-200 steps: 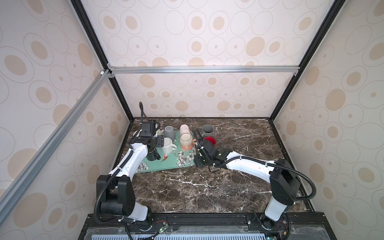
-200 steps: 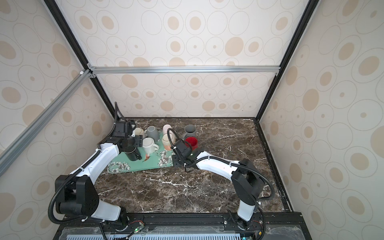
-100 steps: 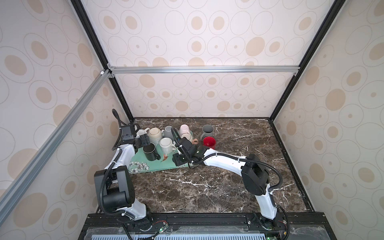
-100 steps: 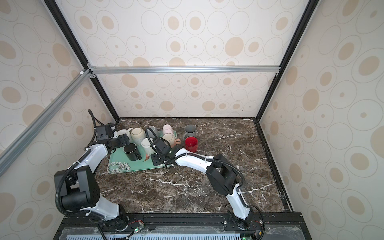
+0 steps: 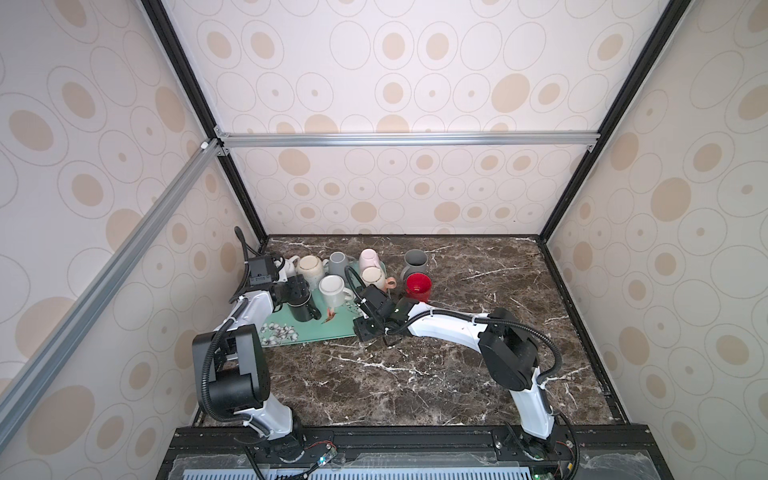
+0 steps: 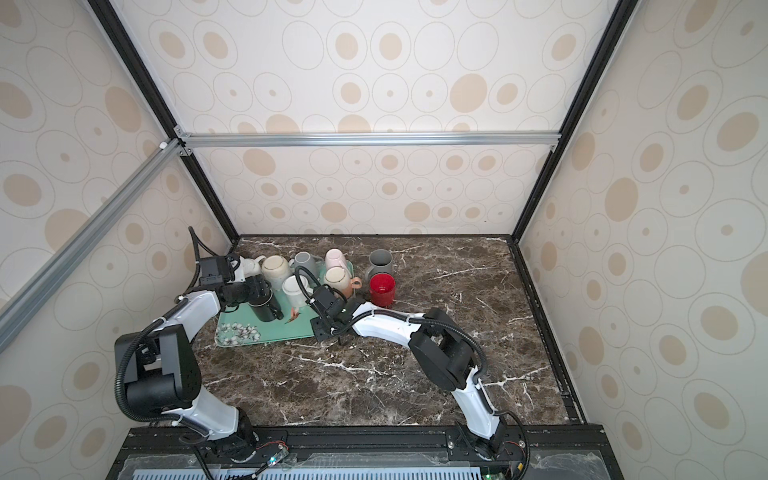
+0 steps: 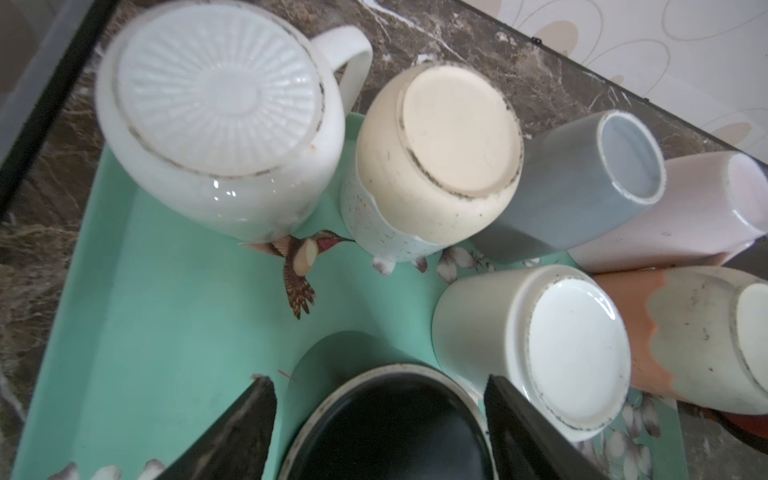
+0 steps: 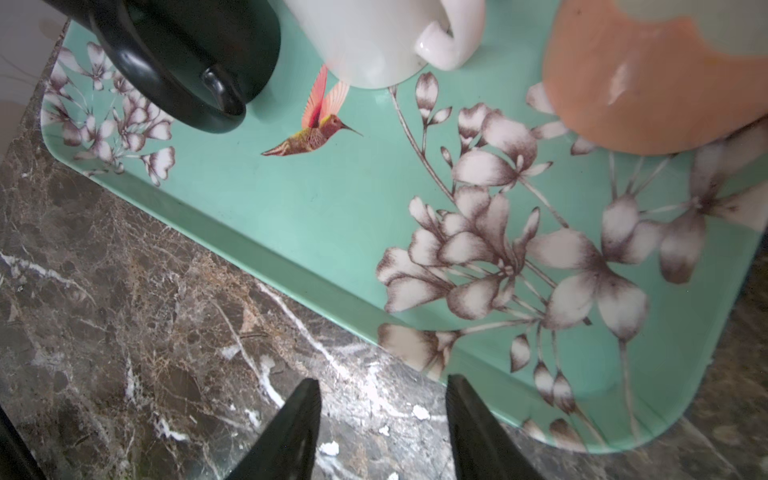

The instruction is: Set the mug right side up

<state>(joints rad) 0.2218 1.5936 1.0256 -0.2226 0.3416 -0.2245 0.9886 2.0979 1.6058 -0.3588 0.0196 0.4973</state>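
The black mug (image 5: pixel 301 312) is seen upside down on the near left part of the green tray (image 5: pixel 309 337), which is set at the far left of the bench (image 5: pixel 415 374). A white mug (image 7: pixel 536 345) is overturned just beside it. The black mug is straddled by the left gripper (image 7: pixel 378 380), one finger on either side of its base. Whether it is clamped cannot be told. The right gripper (image 8: pixel 384 382) is held spread and empty over the bench, just beside the tray's near edge.
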